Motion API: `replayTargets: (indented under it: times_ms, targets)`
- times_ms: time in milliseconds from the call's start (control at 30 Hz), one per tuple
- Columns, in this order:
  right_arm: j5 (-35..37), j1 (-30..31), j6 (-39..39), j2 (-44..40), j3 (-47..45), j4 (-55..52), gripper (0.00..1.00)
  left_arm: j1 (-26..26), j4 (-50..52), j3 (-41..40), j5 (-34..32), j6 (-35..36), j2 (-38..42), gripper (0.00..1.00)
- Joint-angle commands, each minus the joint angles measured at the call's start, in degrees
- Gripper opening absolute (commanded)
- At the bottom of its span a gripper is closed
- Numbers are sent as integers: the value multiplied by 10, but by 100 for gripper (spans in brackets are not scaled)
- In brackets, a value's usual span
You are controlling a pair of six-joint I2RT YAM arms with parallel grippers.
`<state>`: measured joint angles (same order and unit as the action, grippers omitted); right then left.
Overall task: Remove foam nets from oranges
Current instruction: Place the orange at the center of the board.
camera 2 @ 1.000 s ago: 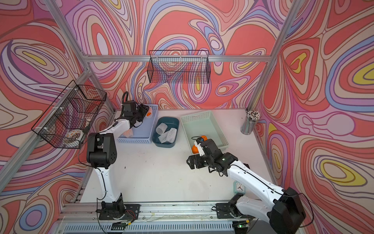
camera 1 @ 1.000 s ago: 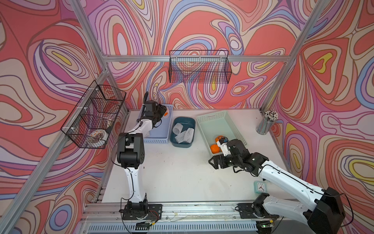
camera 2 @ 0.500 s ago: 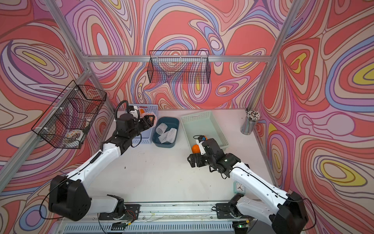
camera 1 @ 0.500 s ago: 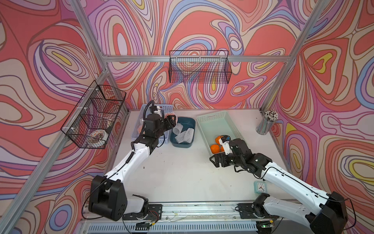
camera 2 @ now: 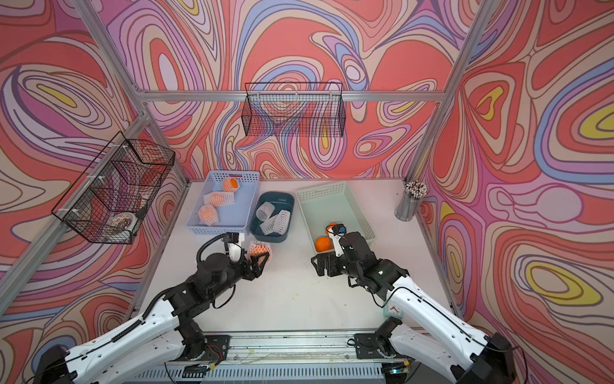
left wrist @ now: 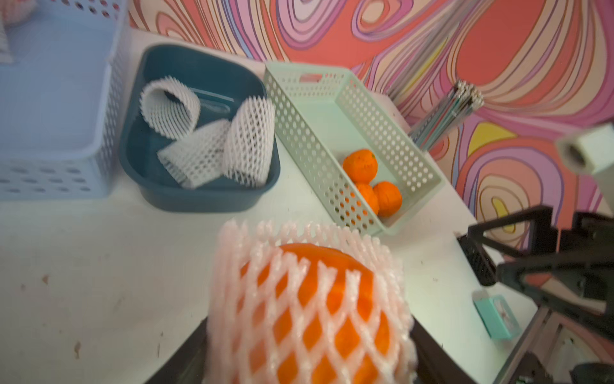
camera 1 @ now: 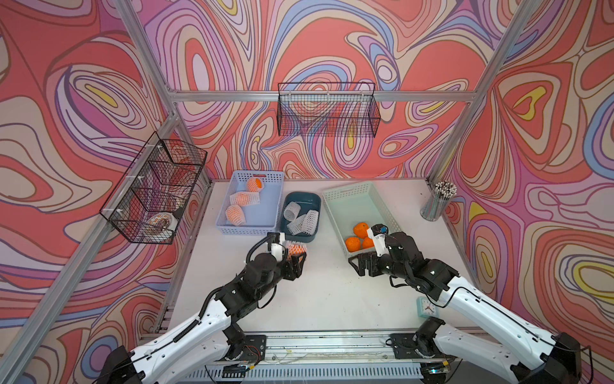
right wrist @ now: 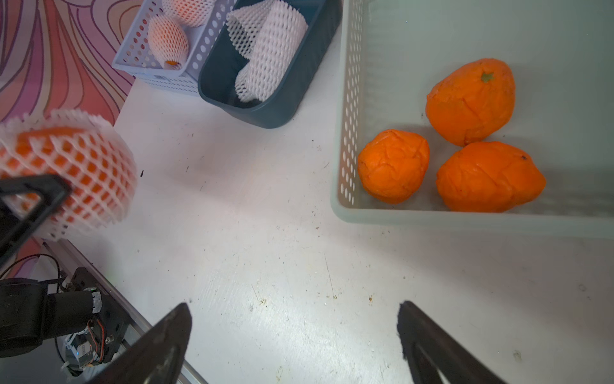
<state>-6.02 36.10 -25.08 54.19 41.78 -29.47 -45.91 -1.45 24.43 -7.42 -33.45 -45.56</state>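
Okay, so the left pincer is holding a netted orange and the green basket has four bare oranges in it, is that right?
Not quite. The green basket has three bare oranges in it, not four; the right wrist view shows them plainly. The left pincer is indeed holding a netted orange.

Nothing legible anywhere: dial of small clock (camera 1: 427,307) too tiny to read.

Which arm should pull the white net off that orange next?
Right, probably. The left gripper holds the netted orange, so it's busy. The right gripper is open, empty and pointing toward it.
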Motion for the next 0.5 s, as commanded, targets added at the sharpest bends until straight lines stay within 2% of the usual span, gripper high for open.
replayTargets:
  times_ms: [0,167,467]
  targets:
    - [-3,4,-22,-5,-19,26,98,-29,-5,-23,-37,-21,-17,69]
    - [-3,4,-33,2,-37,40,98,-48,-44,-46,-21,-39,-70,69]
    - [-9,5,-44,22,-55,61,98,-49,-105,-53,23,-77,-199,69]
